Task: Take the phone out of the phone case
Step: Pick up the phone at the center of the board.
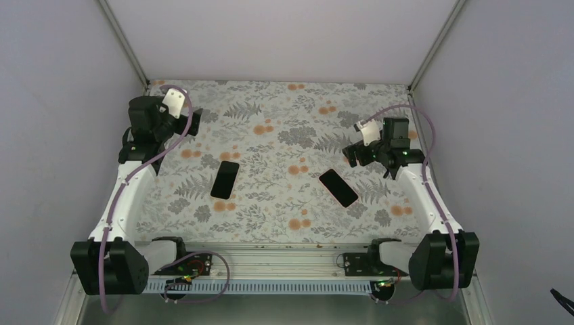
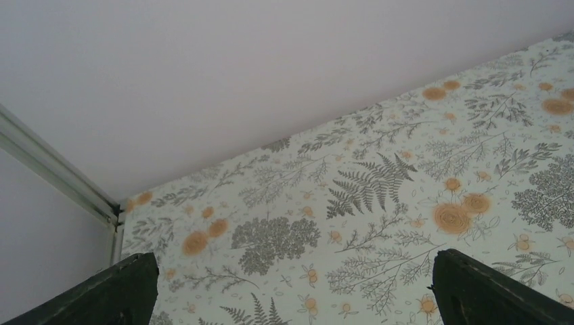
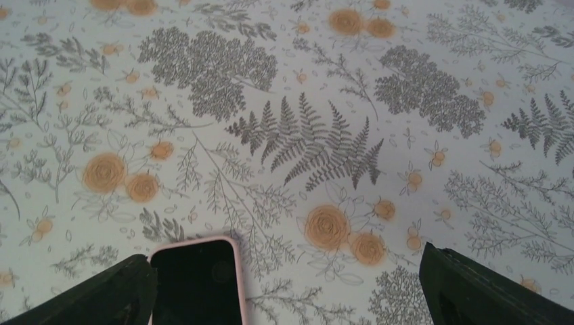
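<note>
Right wrist view: pink-rimmed phone case (image 3: 196, 281) lies flat on the surface (image 3: 338, 101) just beside one finger of the spread right tool (image 3: 284, 277), the nearer arm; left tool (image 2: 294, 271) likewise spread, empty.

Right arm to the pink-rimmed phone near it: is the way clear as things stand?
Probably yes. The pink-rimmed phone lies flat on the cloth, right by the open right claw. Nothing rests on it or stands between them.

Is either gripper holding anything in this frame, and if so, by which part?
Nothing is held: the left gripper and the right gripper are both open and empty.
</note>
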